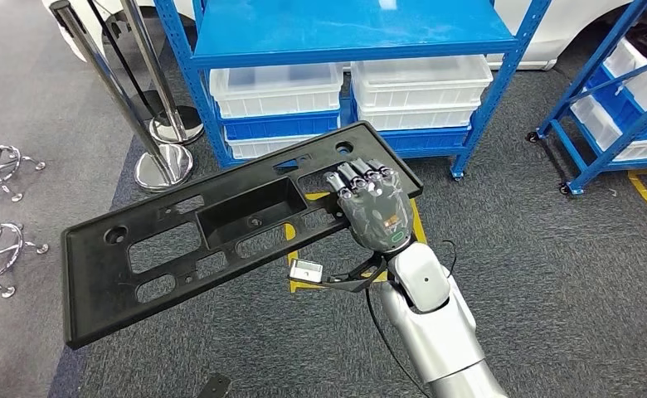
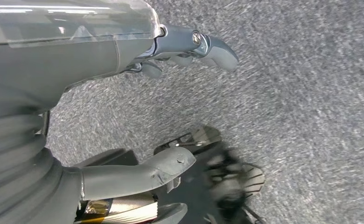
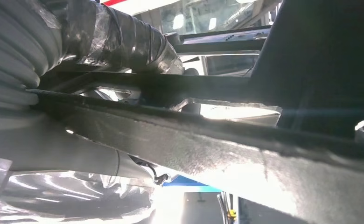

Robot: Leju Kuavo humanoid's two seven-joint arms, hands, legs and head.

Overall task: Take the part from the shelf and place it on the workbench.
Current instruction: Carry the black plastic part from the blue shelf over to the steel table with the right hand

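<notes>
We see the right hand (image 1: 376,211) gripping a long black plastic panel (image 1: 221,228) near one of its ends, out in the air above the grey carpet (image 1: 552,249). The fingers (image 1: 362,178) lie curled over the panel's top face, close together side by side, with their tips short of the far edge; in the right wrist view the thumb (image 3: 124,44) (wrapped in clear film) sits against one face of the panel (image 3: 245,154) while the palm presses the other, so the panel is pinched between them. The panel is tilted, its free end stretching away to the robot's left and lower in the head view. It has a rectangular recess in the middle and several cut-out slots and round holes along its length.

The panel is clear of the blue shelf (image 1: 345,33), which stands just ahead with white bins (image 1: 274,87) stacked on its lower level. Two chrome posts (image 1: 150,91) stand on round bases beside the shelf, to the left.

In the left wrist view the left hand (image 2: 171,93) hangs over the carpet with nothing in it: its fingers (image 2: 217,49) and thumb (image 2: 166,165) are well apart.
</notes>
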